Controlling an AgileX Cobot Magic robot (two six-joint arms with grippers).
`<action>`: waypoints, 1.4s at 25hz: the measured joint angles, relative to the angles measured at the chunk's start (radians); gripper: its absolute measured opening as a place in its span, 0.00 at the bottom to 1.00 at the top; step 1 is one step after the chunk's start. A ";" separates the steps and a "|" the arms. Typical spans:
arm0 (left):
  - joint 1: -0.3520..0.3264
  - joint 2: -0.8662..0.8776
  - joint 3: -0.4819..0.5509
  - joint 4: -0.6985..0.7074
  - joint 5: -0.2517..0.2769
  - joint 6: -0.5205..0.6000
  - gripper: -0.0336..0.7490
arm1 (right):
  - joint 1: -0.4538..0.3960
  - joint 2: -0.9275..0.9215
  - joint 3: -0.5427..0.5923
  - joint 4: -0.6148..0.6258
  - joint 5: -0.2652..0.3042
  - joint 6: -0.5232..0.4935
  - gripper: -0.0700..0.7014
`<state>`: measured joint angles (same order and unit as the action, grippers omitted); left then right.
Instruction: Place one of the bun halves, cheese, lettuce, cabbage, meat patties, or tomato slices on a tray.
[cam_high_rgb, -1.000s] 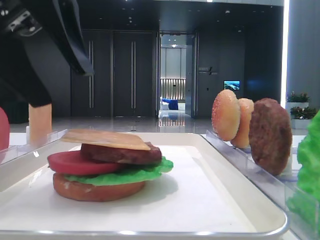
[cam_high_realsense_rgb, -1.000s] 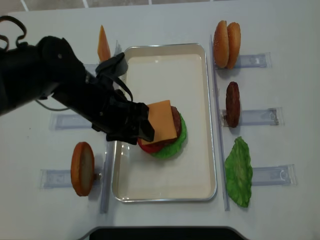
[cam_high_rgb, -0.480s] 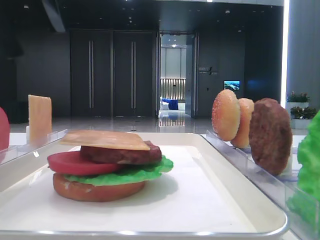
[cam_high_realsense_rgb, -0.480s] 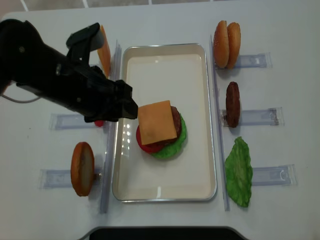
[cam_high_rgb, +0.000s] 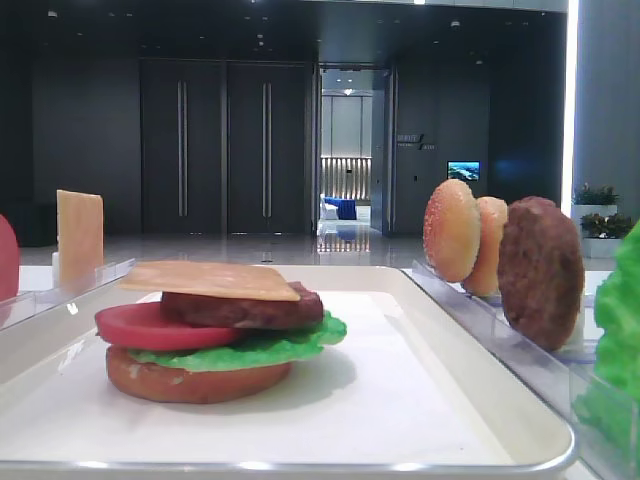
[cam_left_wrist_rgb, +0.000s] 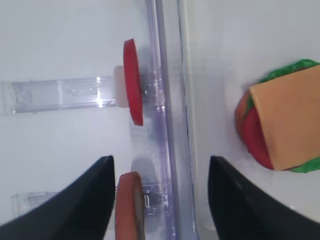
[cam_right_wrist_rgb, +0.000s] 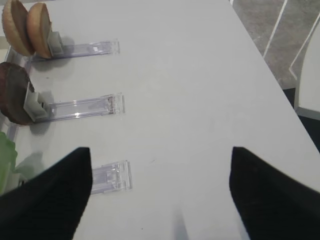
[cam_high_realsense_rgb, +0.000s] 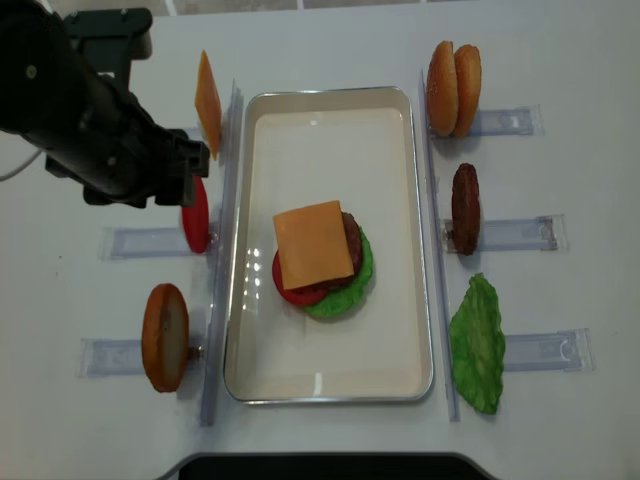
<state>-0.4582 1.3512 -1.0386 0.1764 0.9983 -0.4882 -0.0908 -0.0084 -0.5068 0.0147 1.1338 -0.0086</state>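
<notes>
Near edge of table, seen from overhead: a round tan bun half (cam_high_realsense_rgb: 165, 337) standing on edge in a clear plastic rack (cam_high_realsense_rgb: 118, 356), left of the tray; a bright green ruffled lettuce leaf (cam_high_realsense_rgb: 478, 343) on the right.

Centre: large white rectangular tray with a raised shiny rim (cam_high_realsense_rgb: 241, 245). On it, one stack, bottom to top: flat tan bun base (cam_high_rgb: 195, 380), green lettuce (cam_high_rgb: 240, 349), smooth pinkish-red tomato slice (cam_high_rgb: 150, 325), dark brown grainy meat patty (cam_high_rgb: 245, 308), and the thin square pale orange cheese slice (cam_high_realsense_rgb: 314, 244) lying flat on top, overhanging the patty.

Left of the tray, mid-table: a second red tomato slice (cam_left_wrist_rgb: 133, 81) upright in its rack, just beside the tray's rim. Right: a dark brown patty (cam_high_realsense_rgb: 465, 208) on edge in a rack.

Far end: a spare orange cheese slice (cam_high_realsense_rgb: 208, 103) upright at left; two sesame bun halves (cam_high_realsense_rgb: 453, 88) side by side at right.

Left gripper (cam_left_wrist_rgb: 159, 200): fingers spread apart, holding nothing, above the left racks, clear of the stack.

Right gripper (cam_right_wrist_rgb: 160, 195): fingers spread wide, nothing between them, over bare table right of the racks.
</notes>
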 joint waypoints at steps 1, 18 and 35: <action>0.000 0.000 0.000 0.025 0.007 -0.015 0.65 | 0.000 0.000 0.000 0.000 0.000 0.000 0.79; 0.505 0.031 -0.008 0.226 -0.043 0.212 0.72 | 0.000 0.000 0.000 0.000 0.000 0.000 0.79; 0.681 -0.462 0.373 -0.061 0.049 0.383 0.72 | 0.000 0.000 0.000 0.000 0.000 0.000 0.79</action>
<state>0.2230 0.8893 -0.6653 0.1154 1.0470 -0.1055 -0.0908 -0.0084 -0.5068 0.0147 1.1338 -0.0086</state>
